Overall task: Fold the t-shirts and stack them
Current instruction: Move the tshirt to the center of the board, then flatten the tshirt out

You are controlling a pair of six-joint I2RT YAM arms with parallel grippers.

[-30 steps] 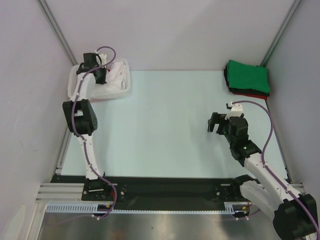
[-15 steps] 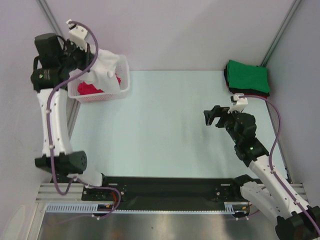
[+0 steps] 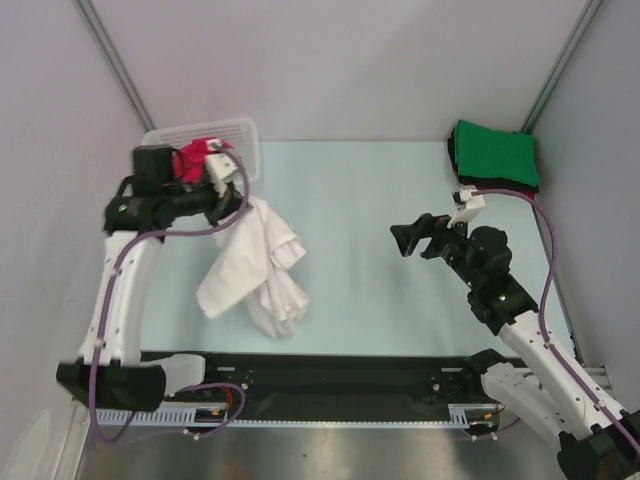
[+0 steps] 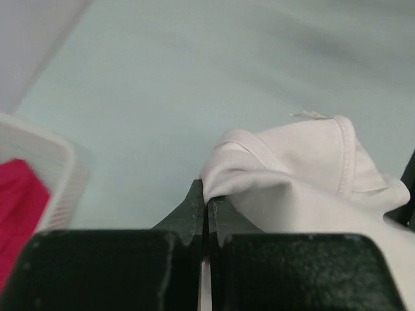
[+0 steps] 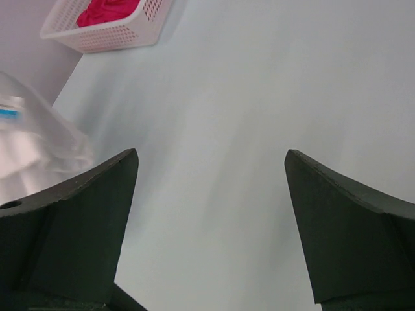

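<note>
My left gripper (image 3: 232, 196) is shut on the white t-shirt (image 3: 255, 268), which hangs bunched from it above the left of the table. In the left wrist view the fingers (image 4: 194, 217) pinch a fold of that white t-shirt (image 4: 305, 165). A magenta-red shirt (image 3: 196, 156) lies in the white lattice basket (image 3: 243, 135) at the back left; it also shows in the right wrist view (image 5: 107, 11). A folded green shirt (image 3: 496, 155) tops a stack with red and dark ones at the back right. My right gripper (image 3: 411, 238) is open and empty over the table's middle right.
The basket (image 5: 120, 34) stands against the back left wall. The pale table surface (image 3: 360, 220) lies between basket and stack. Grey walls close in on both sides. The arm bases sit on a black rail (image 3: 330, 380) at the near edge.
My left arm has swung from the basket toward the table's left middle, pulling the white t-shirt out with it. My right gripper has moved a little left.
</note>
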